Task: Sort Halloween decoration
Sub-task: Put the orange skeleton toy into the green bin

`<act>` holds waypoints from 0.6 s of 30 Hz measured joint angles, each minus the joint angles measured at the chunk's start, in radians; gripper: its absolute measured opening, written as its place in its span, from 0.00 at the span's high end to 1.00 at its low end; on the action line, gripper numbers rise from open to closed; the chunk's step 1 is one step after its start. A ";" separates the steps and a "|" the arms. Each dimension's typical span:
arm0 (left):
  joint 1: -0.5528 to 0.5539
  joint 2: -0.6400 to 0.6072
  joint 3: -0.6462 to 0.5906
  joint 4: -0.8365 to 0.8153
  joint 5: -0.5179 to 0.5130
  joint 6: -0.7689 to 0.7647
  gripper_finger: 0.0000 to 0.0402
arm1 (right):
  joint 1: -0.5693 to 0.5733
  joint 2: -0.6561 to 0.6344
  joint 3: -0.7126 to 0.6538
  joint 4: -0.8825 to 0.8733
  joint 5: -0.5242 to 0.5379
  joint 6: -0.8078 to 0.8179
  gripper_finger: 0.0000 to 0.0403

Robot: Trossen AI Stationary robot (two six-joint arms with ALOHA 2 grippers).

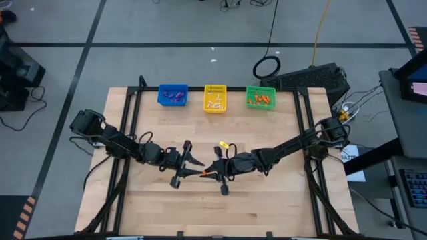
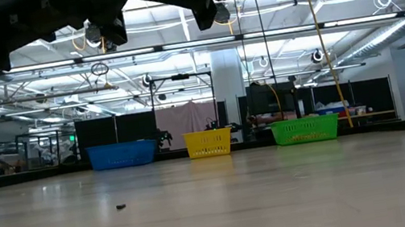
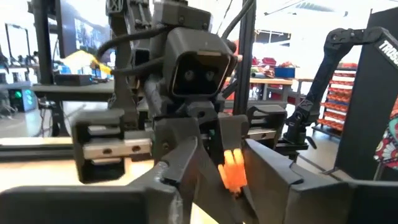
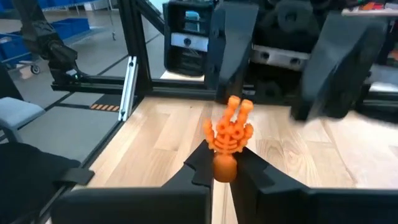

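Halloween decoration in hand is one orange trinket (image 4: 229, 138), pinched at its round base between the closed fingers of the right gripper (image 4: 225, 167) above mid-worktop (image 1: 267, 200), where the left gripper (image 3: 219, 167) faces it with fingers parted and touching nothing I can see; to do the handover well, judging from this, draw the left gripper straight back before the right carries the piece to the green basket (image 1: 260, 97), which already holds orange pieces. Beyond the trinket, only the letters "TROS" can be read, on an arm at the edge of the left wrist view.

In the high view the trinkets in the blue basket (image 1: 173, 95), yellow basket (image 1: 215, 98) and green basket (image 1: 260, 97) are too small to identify. In the low view both arms are cut off at the top edge; a dark speck (image 2: 120, 207) on the table (image 2: 218, 209) cannot be identified.
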 joint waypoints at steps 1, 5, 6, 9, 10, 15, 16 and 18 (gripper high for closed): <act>0.002 -0.008 -0.006 0.000 0.000 0.017 0.67 | 0.000 0.000 0.000 -0.006 0.000 0.003 0.96; 0.003 -0.065 -0.035 -0.003 0.000 0.068 0.62 | 0.000 0.000 0.000 -0.022 0.011 0.023 0.96; 0.003 -0.085 -0.044 -0.005 0.000 0.079 0.61 | 0.000 0.000 0.000 -0.029 0.026 0.025 0.96; 0.002 -0.152 -0.083 -0.034 -0.017 0.087 0.60 | 0.000 0.000 0.000 -0.044 0.035 0.031 0.96; 0.003 -0.171 -0.097 -0.047 -0.026 0.088 0.60 | -0.002 0.000 0.000 -0.045 0.047 0.037 0.96; 0.003 -0.251 -0.183 -0.092 -0.081 0.079 0.60 | -0.039 -0.045 0.000 -0.163 0.132 0.071 0.96; 0.003 -0.260 -0.199 -0.097 -0.093 0.070 0.60 | -0.056 -0.070 0.000 -0.218 0.169 0.085 0.96; 0.003 -0.271 -0.222 -0.100 -0.101 0.052 0.60 | -0.097 -0.125 0.000 -0.358 0.250 0.116 0.96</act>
